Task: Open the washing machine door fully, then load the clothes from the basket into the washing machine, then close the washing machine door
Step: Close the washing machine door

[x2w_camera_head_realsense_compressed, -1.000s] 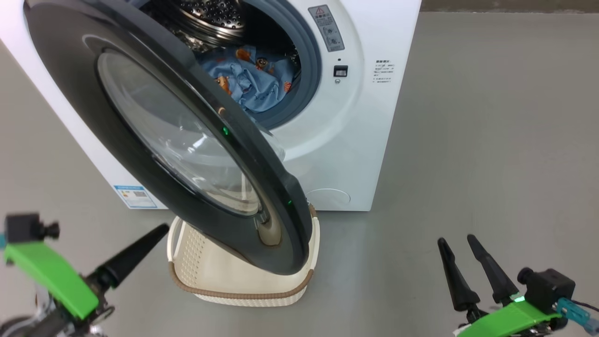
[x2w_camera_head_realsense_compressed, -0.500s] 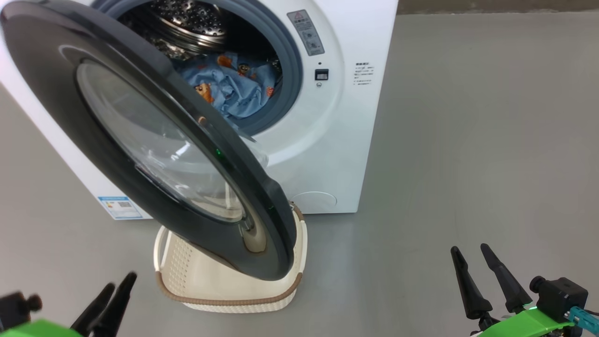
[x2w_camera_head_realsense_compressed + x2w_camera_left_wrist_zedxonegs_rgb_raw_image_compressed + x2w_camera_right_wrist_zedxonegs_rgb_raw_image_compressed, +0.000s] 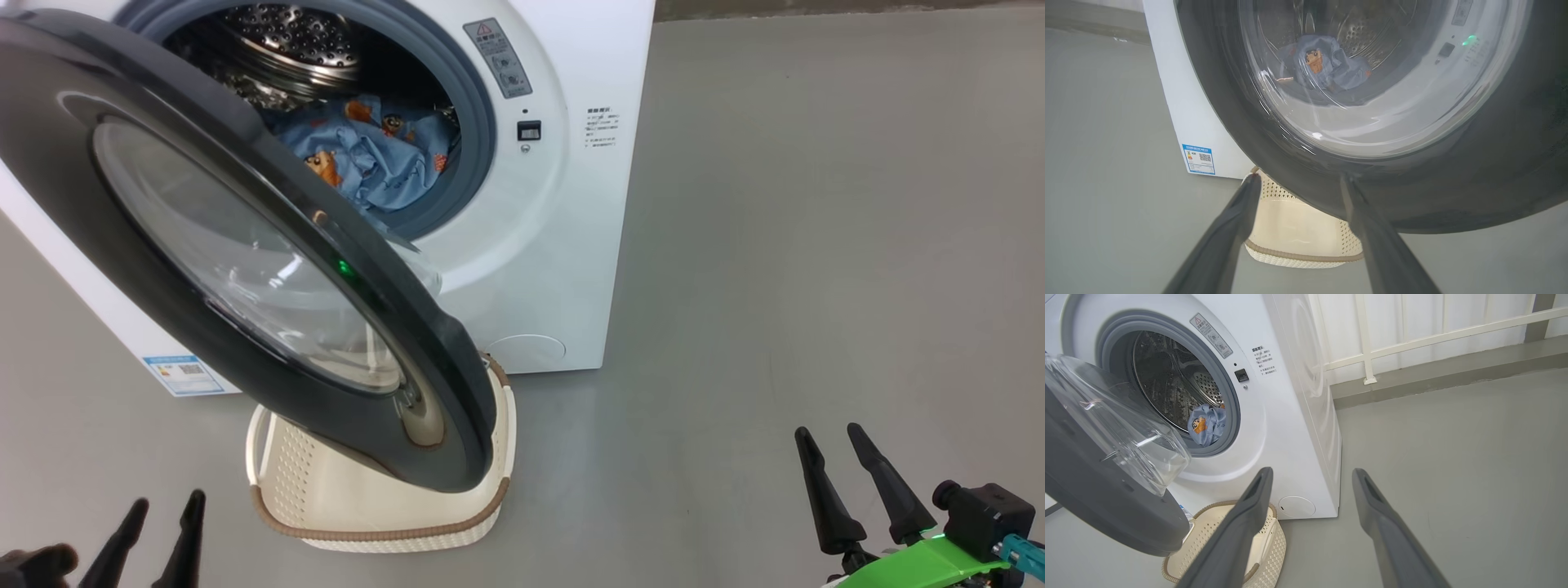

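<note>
White and boxy, the washing machine (image 3: 555, 245) is standing on a grey floor (image 3: 816, 245) at the far left of the scene. The washing machine door (image 3: 65, 212), a wide glossy black rim around a bulging clear glass centre, is hanging swung out from its left side towards the robot, leaving the mouth uncovered. Inside, the clothes (image 3: 367, 155), blue fabric with small orange-brown figures, are lying crumpled at the bottom of the steel drum (image 3: 286, 41), just behind the grey-blue gasket (image 3: 478, 122). The basket (image 3: 367, 535), cream plastic with a brown woven-look rim, is sitting on the floor just in front of the machine, its far part hidden under the door's free edge. The left gripper (image 3: 168, 500) is hovering at the near left, fingers apart and gripping nothing, pointing towards the door's lower rim and the basket. The right gripper (image 3: 829, 429) is hovering at the near right, well apart from the machine, fingers likewise spread and holding nothing.
</note>
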{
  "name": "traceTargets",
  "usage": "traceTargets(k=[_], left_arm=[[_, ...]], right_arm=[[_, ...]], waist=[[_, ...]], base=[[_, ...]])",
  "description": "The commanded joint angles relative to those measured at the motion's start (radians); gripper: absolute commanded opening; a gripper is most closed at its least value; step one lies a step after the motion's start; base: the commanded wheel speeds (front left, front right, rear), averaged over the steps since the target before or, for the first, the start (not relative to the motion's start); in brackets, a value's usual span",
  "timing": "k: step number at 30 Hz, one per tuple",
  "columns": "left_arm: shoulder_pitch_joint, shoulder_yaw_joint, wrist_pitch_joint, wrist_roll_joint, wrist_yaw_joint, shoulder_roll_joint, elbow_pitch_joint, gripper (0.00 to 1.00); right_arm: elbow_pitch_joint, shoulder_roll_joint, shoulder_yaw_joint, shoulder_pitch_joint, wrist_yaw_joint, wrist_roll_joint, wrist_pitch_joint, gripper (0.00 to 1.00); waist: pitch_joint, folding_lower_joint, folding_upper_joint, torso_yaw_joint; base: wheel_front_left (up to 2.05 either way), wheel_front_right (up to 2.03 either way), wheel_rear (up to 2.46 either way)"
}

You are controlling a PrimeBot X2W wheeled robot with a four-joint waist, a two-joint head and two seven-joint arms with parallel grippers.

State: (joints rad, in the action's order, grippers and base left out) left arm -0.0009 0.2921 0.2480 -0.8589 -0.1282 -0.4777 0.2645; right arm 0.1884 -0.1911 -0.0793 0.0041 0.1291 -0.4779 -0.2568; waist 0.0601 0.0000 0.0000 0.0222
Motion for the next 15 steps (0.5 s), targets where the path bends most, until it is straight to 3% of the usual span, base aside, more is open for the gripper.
traceTargets(k=[1, 8, 15], left_arm=[[-0.042, -0.06, 0.013, 0.038, -0.003, -0.016, -0.015, 1.0], [0.0, -0.195, 0.014, 0.296, -0.003, 0.105, -0.074, 1.0], [0.034, -0.284, 0.014, 0.443, -0.003, 0.19, -0.121, 1.0]], right_arm=[[-0.026, -0.013, -0.015, -0.002, 0.002, -0.003, -0.005, 1.0], [-0.026, -0.011, -0.011, -0.001, 0.002, -0.002, -0.005, 1.0], [-0.028, -0.011, -0.01, -0.001, 0.002, -0.001, -0.005, 1.0]], waist=[[0.001, 0.0, 0.0, -0.002], [-0.002, 0.0, 0.0, -0.01], [-0.001, 0.0, 0.0, -0.013]], base=[[0.0, 0.0, 0.0], [0.0, 0.0, 0.0], [0.0, 0.0, 0.0]])
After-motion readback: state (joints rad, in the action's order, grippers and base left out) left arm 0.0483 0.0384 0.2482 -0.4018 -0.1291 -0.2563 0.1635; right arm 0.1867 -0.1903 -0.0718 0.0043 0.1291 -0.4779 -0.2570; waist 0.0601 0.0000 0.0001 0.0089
